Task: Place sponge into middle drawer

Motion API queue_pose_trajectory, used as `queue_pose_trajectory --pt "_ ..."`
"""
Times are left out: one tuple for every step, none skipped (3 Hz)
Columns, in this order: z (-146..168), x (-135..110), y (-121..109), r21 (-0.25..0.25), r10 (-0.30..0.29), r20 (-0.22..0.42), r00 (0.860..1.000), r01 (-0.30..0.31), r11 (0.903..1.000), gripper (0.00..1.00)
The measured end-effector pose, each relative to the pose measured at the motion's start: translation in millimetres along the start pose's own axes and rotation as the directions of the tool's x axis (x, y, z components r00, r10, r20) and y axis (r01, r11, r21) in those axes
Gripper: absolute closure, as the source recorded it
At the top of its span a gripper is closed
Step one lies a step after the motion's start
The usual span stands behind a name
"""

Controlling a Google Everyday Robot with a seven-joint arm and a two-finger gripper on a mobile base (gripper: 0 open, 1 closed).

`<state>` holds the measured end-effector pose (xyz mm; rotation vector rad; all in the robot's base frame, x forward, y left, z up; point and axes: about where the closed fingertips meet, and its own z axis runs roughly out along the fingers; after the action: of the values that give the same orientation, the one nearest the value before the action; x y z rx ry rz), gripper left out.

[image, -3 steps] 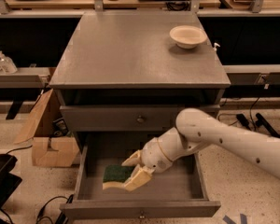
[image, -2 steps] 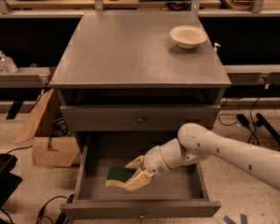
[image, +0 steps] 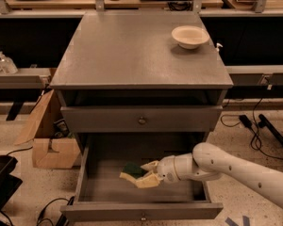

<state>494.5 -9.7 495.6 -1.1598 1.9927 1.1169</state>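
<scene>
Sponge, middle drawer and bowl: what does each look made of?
Sponge: soft foam, dark green scouring face on a pale yellow body; the gripper holds it inside the open drawer. Middle drawer: probably wood, painted matte grey, small metal-looking knob. Bowl: glazed ceramic or plastic, cream with a slight sheen.

Arm [image: 236,166] stretched low, pincer [image: 137,172] leading, mid-view near the bottom.

You're in a lab or workshop — cable-strewn benches [image: 61,1] behind, cords [image: 252,124] on the floor; the gripper [image: 139,173] sits in the open middle drawer [image: 141,212].
</scene>
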Motion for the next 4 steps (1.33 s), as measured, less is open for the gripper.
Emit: queue_pose_trajectory --pt "0 11 -25 0.087 0.062 -0.011 0.998 -0.061 0.9943 1.0" --pt "4 12 -45 0.157 0.101 -0.058 0.993 -0.09 0.9835 1.0" --pt "11 3 -61 0.22 0.136 -0.118 0.984 -0.108 0.9695 0.98" --pt "12 4 -59 0.212 0.132 -0.115 0.985 -0.105 0.9715 0.75"
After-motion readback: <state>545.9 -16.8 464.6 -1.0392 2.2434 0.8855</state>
